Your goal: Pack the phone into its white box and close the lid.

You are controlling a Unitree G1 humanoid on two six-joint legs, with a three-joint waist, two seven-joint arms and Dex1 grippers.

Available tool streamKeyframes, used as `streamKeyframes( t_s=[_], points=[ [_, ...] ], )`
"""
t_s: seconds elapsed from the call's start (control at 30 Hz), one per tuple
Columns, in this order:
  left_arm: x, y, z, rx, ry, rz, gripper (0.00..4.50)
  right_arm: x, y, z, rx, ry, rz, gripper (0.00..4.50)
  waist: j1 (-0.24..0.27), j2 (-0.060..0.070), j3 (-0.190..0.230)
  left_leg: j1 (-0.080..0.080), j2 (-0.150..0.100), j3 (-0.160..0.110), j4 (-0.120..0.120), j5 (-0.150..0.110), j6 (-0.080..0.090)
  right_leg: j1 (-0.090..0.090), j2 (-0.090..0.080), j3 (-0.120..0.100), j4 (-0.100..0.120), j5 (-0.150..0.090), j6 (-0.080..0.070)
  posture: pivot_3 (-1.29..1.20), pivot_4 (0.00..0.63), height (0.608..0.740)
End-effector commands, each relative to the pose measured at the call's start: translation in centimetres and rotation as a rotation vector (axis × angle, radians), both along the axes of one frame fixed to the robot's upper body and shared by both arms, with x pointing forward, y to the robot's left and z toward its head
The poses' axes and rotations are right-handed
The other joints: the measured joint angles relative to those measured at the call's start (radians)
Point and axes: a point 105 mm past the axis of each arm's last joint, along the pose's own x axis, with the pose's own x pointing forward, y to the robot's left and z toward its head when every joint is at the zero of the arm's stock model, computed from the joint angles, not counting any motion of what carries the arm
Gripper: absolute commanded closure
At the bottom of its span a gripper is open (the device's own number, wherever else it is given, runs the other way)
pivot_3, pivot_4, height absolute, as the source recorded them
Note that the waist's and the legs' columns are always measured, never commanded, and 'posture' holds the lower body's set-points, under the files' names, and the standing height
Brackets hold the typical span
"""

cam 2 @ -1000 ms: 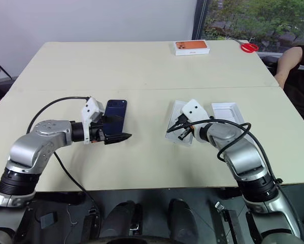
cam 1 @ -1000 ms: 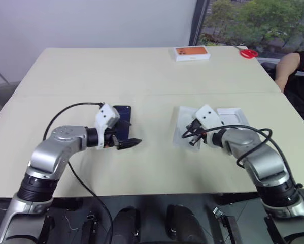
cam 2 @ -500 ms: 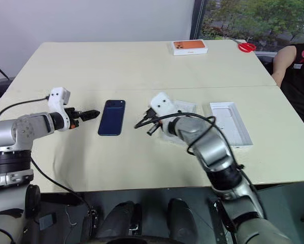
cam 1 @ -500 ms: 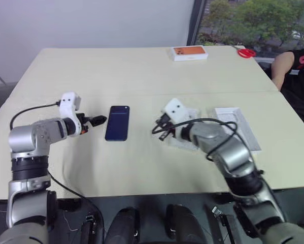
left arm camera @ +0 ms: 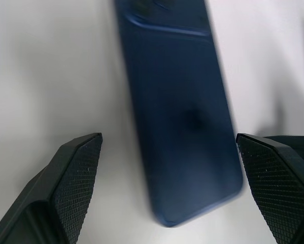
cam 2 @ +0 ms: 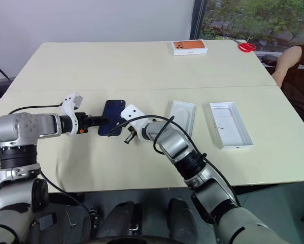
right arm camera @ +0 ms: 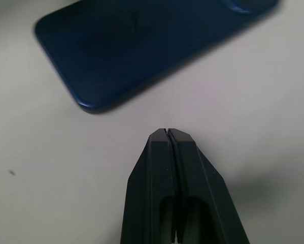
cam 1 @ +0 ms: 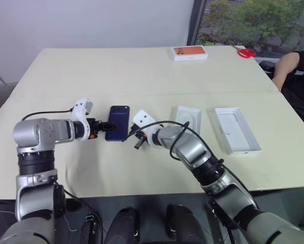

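Left gripper point(cam 2: 102, 121) sits at the left long edge of the phone point(cam 2: 112, 124), fingers spread wide; in the left wrist view the two black fingers point(left arm camera: 65, 193) stand well apart with the near end of the phone between them, and contact is not clear. The phone lies flat, back up, on the beige tabletop point(cam 2: 141, 66), left of centre, long axis running away from the robot, camera cluster at the far end. Right gripper point(cam 2: 126, 139) is just beside the phone's near right corner, fingers pressed together, holding nothing; the right wrist view shows the closed tips point(right arm camera: 168, 137) on bare tabletop with a small gap to the phone's edge point(right arm camera: 141, 46). So the phone is bracketed: open gripper on its left, shut gripper at its near right corner. Further right, a thin white insert point(cam 2: 183, 116) with an oval recess lies flat, apart from the phone. Right of that, the white box point(cam 2: 230, 125) lies open side up, with nothing in it, well apart from the phone and both grippers. Far edge of the tabletop: a white box with orange print point(cam 2: 189, 47), and red scissors point(cam 2: 248, 47) near the far right corner. A person's arm point(cam 2: 289, 63) shows at the right edge, beyond the tabletop.
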Motion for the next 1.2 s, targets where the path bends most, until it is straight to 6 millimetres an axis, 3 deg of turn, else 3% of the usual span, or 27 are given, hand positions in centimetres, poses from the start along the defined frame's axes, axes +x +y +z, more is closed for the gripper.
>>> streamKeyframes(
  t_s=[0.03, 0.3, 0.57, 0.67, 0.87, 1.13, 1.2],
  points=[
    [-0.8, -1.5, -1.1, -0.075, 0.068, -0.043, 0.04, 0.0, 1.4, 0.3, 0.001, -0.031, 0.050, 4.49, 0.001, 0.000, 0.000, 0.000, 0.000, 0.000, 0.000, 0.000, 0.000, 0.000, 0.000, 0.000, 0.000, 0.000, 0.000, 0.00, 0.150, 0.740],
    [-1.0, -2.4, -0.7, -0.173, 0.069, -0.038, 0.04, 0.1, 1.8, 0.7, 0.023, -0.055, 0.069, 4.49, -0.001, 0.000, -0.001, 0.000, 0.000, 0.000, 0.000, 0.000, -0.001, 0.000, -0.001, 0.000, 0.001, 0.000, 0.000, 0.00, 0.150, 0.740],
    [-0.4, -1.5, 0.0, -0.235, 0.054, 0.009, 0.04, 0.0, 1.1, 0.5, 0.019, -0.056, 0.062, 4.49, 0.000, 0.000, -0.001, 0.000, 0.000, 0.000, -0.001, 0.000, -0.001, -0.001, -0.001, 0.000, 0.001, 0.000, 0.000, 0.00, 0.150, 0.740],
    [-0.2, -1.3, 0.4, -0.264, 0.043, 0.020, 0.92, -0.1, 1.1, 0.6, 0.019, -0.057, 0.061, 4.50, -0.001, 0.000, -0.001, 0.000, -0.001, 0.000, -0.001, 0.000, -0.001, -0.001, -0.002, 0.000, 0.001, 0.000, 0.000, 0.00, 0.150, 0.740],
    [0.1, -1.4, 1.0, -0.298, 0.033, 0.024, 3.82, -0.2, 0.8, 0.6, 0.021, -0.064, 0.050, 4.50, 0.001, 0.000, -0.001, -0.001, 0.000, 0.000, -0.001, 0.000, -0.001, -0.002, -0.002, 0.000, 0.001, 0.000, 0.000, 0.00, 0.150, 0.740],
    [0.3, -1.1, 1.5, -0.376, 0.037, 0.054, 3.82, -0.3, -0.2, 2.2, 0.034, -0.106, 0.022, 4.50, -0.006, 0.000, 0.000, -0.001, 0.000, -0.001, -0.004, 0.001, -0.003, -0.005, -0.003, 0.000, 0.002, 0.000, 0.000, 0.00, 0.150, 0.740],
    [0.3, -1.1, 1.6, -0.389, 0.035, 0.054, 4.35, -0.3, -0.6, 2.9, 0.038, -0.122, 0.013, 4.50, -0.006, -0.001, 0.000, -0.001, 0.000, -0.001, -0.004, 0.001, -0.003, -0.005, -0.003, 0.000, 0.002, 0.000, 0.000, 0.00, 0.150, 0.740]
  ],
)
